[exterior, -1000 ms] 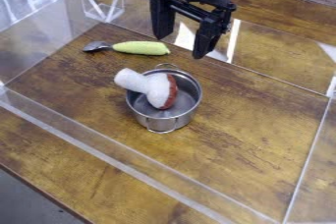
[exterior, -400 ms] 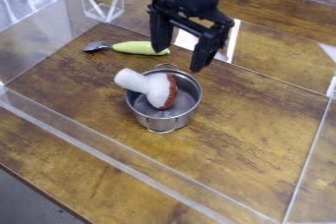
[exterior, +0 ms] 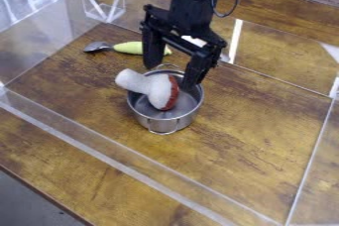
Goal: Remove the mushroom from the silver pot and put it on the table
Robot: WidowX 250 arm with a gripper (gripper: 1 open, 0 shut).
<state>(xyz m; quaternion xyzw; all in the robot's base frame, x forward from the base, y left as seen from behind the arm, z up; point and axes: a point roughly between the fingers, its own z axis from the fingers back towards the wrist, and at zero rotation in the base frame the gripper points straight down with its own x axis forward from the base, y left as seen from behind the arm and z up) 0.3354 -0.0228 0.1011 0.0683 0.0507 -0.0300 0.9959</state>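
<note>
The silver pot (exterior: 167,117) stands on the dark wood table (exterior: 252,151) near the middle. The mushroom (exterior: 143,85) lies tilted in it, its whitish stem sticking out over the left rim and its red-brown cap down inside. My gripper (exterior: 173,62) hangs pointing down just above the pot's far rim, open, with one black finger (exterior: 151,54) on the left and the other on the right. Nothing is between the fingers, and they sit behind and slightly above the mushroom.
A utensil with a long yellow-green handle and a silver head lies on the table behind the pot to the left. Low clear acrylic walls (exterior: 93,149) border the tabletop. A white card (exterior: 236,44) stands behind the arm.
The open gripper has come down and toward the front left, from well behind the pot to just over its far rim. Pot and mushroom have not moved.
</note>
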